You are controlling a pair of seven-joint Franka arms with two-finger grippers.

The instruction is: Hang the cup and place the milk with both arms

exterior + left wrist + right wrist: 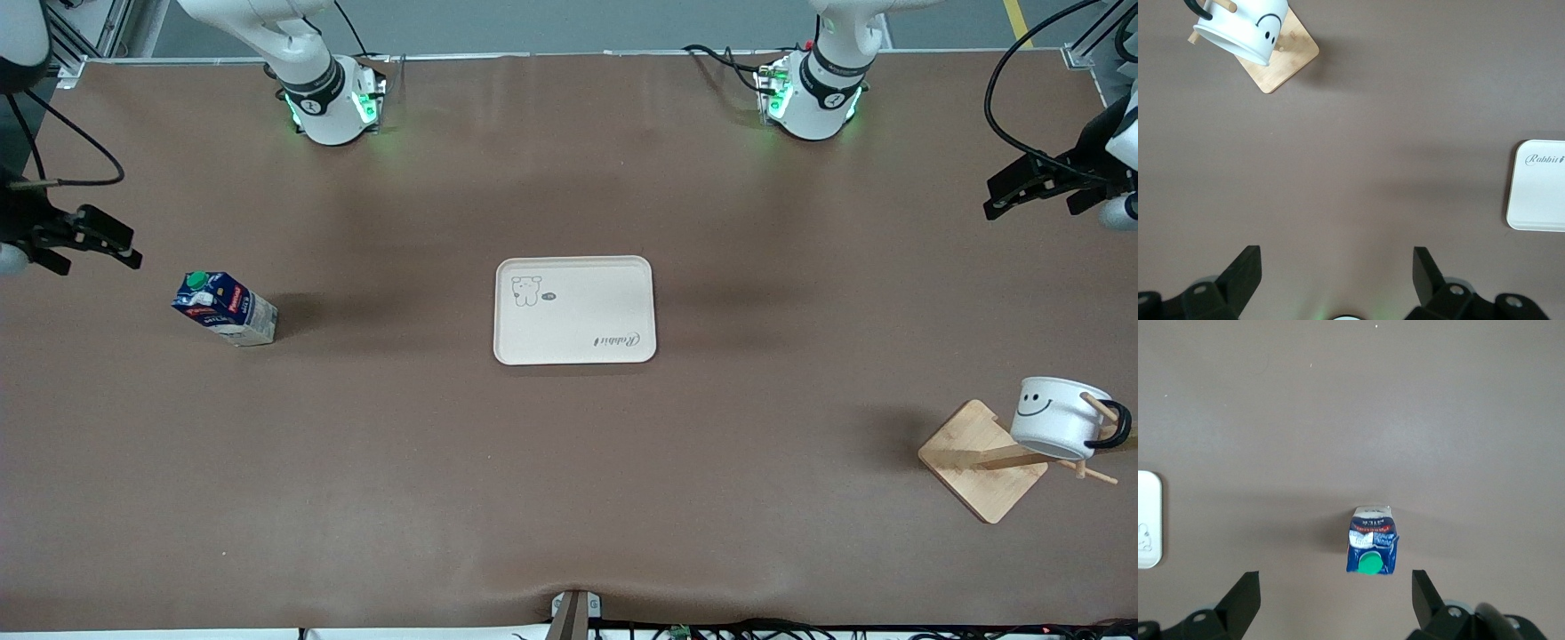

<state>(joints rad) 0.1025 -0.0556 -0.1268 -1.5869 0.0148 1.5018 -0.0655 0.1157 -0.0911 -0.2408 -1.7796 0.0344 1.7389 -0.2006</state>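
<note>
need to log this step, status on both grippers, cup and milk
Left gripper open, empty, over bare table. Right gripper open above milk. Cup hung on rack. Tray bare; nothing blocking.

White smiley cup (1057,418), blue milk (224,308)

Even, diffuse overhead light; brown table (569,462) matte, no glare. Soft shadows: milk (224,308) casts dark patch toward frame centre, rack (982,462) likewise; broad faint arm shadows mid-frame. Green glow at arm bases, top of front view. All views sharp; wrist views' lower edge slightly dim.
</note>
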